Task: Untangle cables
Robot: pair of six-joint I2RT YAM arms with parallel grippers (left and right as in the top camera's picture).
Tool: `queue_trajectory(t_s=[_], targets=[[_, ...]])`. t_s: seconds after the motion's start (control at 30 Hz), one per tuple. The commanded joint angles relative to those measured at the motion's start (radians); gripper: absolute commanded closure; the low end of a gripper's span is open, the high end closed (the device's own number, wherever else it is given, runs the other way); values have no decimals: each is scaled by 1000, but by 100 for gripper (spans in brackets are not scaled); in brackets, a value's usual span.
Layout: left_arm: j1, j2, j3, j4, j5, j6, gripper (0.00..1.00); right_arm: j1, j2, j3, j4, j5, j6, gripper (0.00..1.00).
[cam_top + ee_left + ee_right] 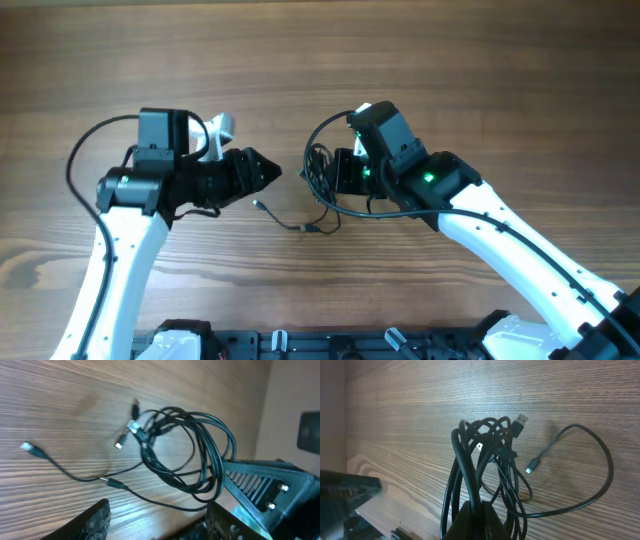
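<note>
**Overhead view.** The cables (322, 190) are held above the worktop (300, 60) as one bunched coil between the two arms. The coil is directly at the right jaws. The left jaws stand near it on the opposite side, clear of it.

**Left wrist view.** The left jaws are released and partly open, with nothing between them. The coil (185, 450) lies ahead of them and to the right. A loose tail (75, 476) runs ahead and to the left, ending in a small plug (27, 447).

**Right wrist view.** The right jaws are clenched on the coil (480, 460). Its long axis extends straight ahead, in line with the jaws. A flat plug (520, 421) points away at the far end. One strand (600, 460) loops out to the right.

**Assessment.** The right arm is nearer and anchors the coil. The loose tail lies crosswise to the coil's axis, on the left jaws' side. The left jaws are probably best placed to draw it away from the right jaws.
</note>
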Motion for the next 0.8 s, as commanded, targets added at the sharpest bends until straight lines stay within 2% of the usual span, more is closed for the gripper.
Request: queue_trajectory(t_s=[0.0, 0.2, 0.27, 0.4, 0.53, 0.77], targets=[[0, 42, 17, 43, 117, 58, 37, -1, -16, 14, 6, -25, -2, 96], [0, 120, 17, 148, 129, -98, 37, -1, -16, 14, 8, -50, -21, 96], [-5, 144, 17, 170, 130, -128, 40, -1, -16, 14, 8, -50, -19, 96], [-62, 161, 17, 208, 129, -133, 44, -1, -16, 14, 10, -49, -17, 96], [-116, 188, 17, 281, 116, -262, 47, -1, -16, 14, 10, -50, -7, 96], [-192, 282, 17, 411, 186, -336, 50, -1, -16, 14, 10, -46, -8, 96]])
